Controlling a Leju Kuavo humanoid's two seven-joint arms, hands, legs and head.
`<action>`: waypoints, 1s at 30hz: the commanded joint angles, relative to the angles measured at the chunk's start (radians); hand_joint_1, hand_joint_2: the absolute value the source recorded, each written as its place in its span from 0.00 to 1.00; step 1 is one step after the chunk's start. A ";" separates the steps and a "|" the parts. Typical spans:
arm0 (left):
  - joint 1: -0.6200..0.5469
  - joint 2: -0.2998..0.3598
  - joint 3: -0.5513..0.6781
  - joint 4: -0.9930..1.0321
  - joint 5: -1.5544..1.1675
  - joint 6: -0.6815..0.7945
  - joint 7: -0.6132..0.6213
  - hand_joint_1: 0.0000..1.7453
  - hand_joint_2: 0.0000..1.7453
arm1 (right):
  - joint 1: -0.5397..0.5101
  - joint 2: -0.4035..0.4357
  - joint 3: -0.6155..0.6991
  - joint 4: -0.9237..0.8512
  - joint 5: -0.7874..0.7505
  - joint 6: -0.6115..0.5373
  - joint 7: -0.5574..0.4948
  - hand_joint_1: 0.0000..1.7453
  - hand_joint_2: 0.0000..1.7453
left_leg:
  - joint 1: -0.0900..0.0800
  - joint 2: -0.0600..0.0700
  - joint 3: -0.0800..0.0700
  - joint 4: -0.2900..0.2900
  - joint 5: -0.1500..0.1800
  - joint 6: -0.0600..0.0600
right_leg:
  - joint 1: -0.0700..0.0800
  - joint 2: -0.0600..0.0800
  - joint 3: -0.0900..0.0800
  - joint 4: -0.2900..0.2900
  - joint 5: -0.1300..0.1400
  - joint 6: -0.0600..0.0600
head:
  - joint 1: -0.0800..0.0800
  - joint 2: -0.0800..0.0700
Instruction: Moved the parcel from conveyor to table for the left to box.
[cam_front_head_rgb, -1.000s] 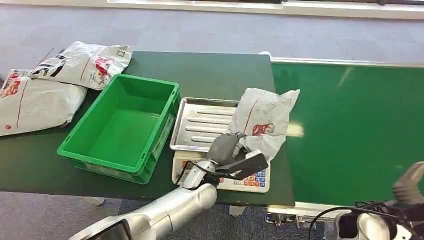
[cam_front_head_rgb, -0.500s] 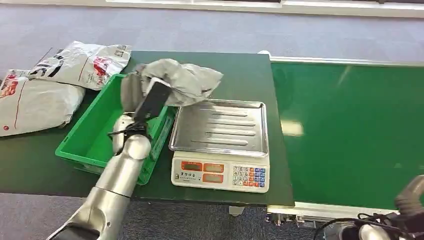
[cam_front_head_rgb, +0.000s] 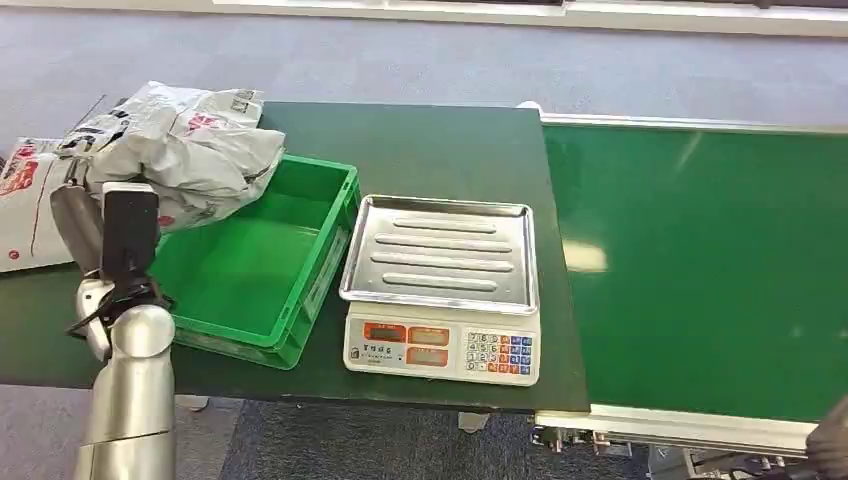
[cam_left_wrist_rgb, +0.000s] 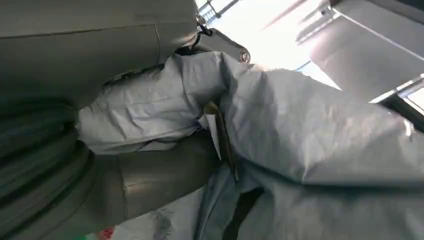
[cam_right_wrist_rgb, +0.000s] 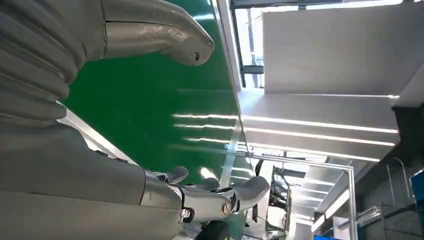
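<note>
While the left robot hand (cam_front_head_rgb: 95, 215) grips the crumpled grey parcel (cam_front_head_rgb: 190, 160) above the far-left corner of the green box (cam_front_head_rgb: 265, 265) on the bench (cam_front_head_rgb: 440, 150), the right robot hand (cam_right_wrist_rgb: 165, 150) hangs beside the conveyor (cam_front_head_rgb: 700, 260), fingers apart, holding nothing.

The crumpled grey parcel (cam_front_head_rgb: 185, 160) hangs over the green box's (cam_front_head_rgb: 300, 290) left rim.

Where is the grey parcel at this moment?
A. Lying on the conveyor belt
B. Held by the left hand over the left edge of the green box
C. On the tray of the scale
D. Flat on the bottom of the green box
B: the left hand holds the parcel above the box edge; the scale tray is bare.
</note>
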 joint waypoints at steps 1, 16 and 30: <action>0.022 0.043 0.117 0.010 0.019 -0.140 0.021 0.00 1.00 | 0.044 0.008 -0.084 -0.033 -0.013 0.927 0.013 0.00 1.00 | 0.001 0.002 0.005 -0.002 -0.002 0.000 | 0.001 0.003 0.005 -0.002 -0.001 -0.001 | 0.000 0.000; 0.005 0.038 0.093 0.154 0.036 -0.238 0.021 0.00 1.00 | 0.034 0.017 -0.085 -0.020 -0.002 0.943 0.019 0.00 1.00 | 0.000 0.000 0.004 -0.002 0.000 0.000 | 0.000 0.000 0.004 -0.002 -0.001 -0.001 | 0.000 0.000; 0.075 -0.013 0.080 -0.006 0.233 -0.195 -0.195 0.00 1.00 | 0.042 0.008 -0.087 -0.021 -0.010 0.949 0.024 0.00 1.00 | 0.000 -0.001 0.004 -0.001 -0.001 0.000 | 0.001 0.000 0.004 -0.002 -0.001 -0.001 | 0.000 0.000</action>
